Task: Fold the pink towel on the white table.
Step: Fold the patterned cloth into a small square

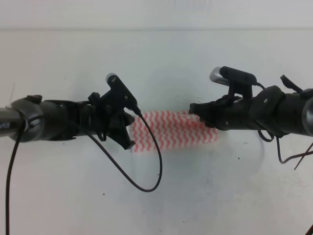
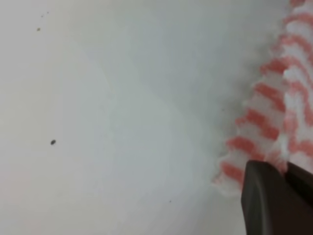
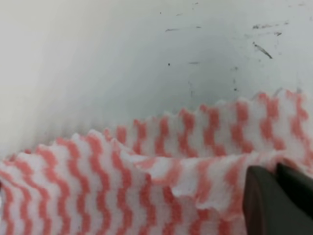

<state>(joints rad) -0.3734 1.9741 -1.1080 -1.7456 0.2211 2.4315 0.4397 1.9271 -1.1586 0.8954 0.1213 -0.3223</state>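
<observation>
The pink towel (image 1: 171,129) lies as a short wavy-striped strip on the white table (image 1: 220,196), between my two grippers. My left gripper (image 1: 128,142) is at its upper left corner. In the left wrist view its dark fingers (image 2: 266,200) are pressed together over the edge of the pink towel (image 2: 274,112). My right gripper (image 1: 194,108) reaches over the strip's upper right part. In the right wrist view a raised upper layer of the pink towel (image 3: 146,186) overlaps a lower layer and runs into the shut right gripper (image 3: 276,169).
A black cable (image 1: 146,188) hangs in a loop from the left arm over the table in front of the towel. More cables (image 1: 288,156) trail under the right arm. Small dark specks and scuffs (image 3: 261,49) mark the white table (image 3: 98,58).
</observation>
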